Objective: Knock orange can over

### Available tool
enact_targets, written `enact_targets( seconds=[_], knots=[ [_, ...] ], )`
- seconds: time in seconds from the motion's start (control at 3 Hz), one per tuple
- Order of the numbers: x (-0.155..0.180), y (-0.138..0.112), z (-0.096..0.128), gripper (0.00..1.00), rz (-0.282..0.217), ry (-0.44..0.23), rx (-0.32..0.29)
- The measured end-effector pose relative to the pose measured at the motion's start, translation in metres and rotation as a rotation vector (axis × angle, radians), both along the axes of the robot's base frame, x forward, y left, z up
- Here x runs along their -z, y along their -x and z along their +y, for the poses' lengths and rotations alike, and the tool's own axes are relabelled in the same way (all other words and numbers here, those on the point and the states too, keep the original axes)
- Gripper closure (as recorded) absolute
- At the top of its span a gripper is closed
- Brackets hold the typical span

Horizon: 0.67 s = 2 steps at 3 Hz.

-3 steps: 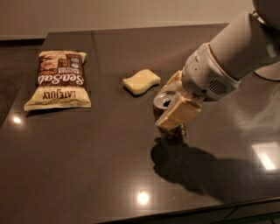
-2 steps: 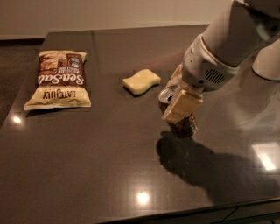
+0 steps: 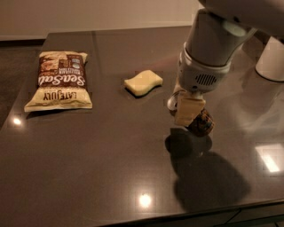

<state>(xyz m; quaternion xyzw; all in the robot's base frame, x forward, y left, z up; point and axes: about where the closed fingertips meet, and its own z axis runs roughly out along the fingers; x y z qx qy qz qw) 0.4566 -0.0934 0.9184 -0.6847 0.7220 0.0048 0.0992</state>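
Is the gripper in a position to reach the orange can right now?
Likely yes: the gripper sits right at the orange can, nothing between them; sponge and chip bag lie aside.

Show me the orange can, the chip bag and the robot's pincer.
orange can (image 3: 203, 124): camera view, on its patterned side.
chip bag (image 3: 60, 80): camera view, middle of its front.
pincer (image 3: 188, 111): camera view, its tan tip, at the orange can's upper left.

Perhaps an office kitchenette: a dark glossy counter (image 3: 88, 168) by a pale wall (image 3: 111, 13), chip bag (image 3: 60, 80) left of the sponge (image 3: 143, 82), gripper (image 3: 188, 113) right of it.
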Motion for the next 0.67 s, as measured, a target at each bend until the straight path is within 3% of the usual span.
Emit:
enact_targets(
  seconds=[0.33, 0.67],
  knots=[
    [0.0166, 0.0024, -0.0015, 0.78, 0.018, 0.099, -0.047],
    [0.0259, 0.0050, 0.0000, 0.55, 0.031, 0.136, -0.076]
  ],
)
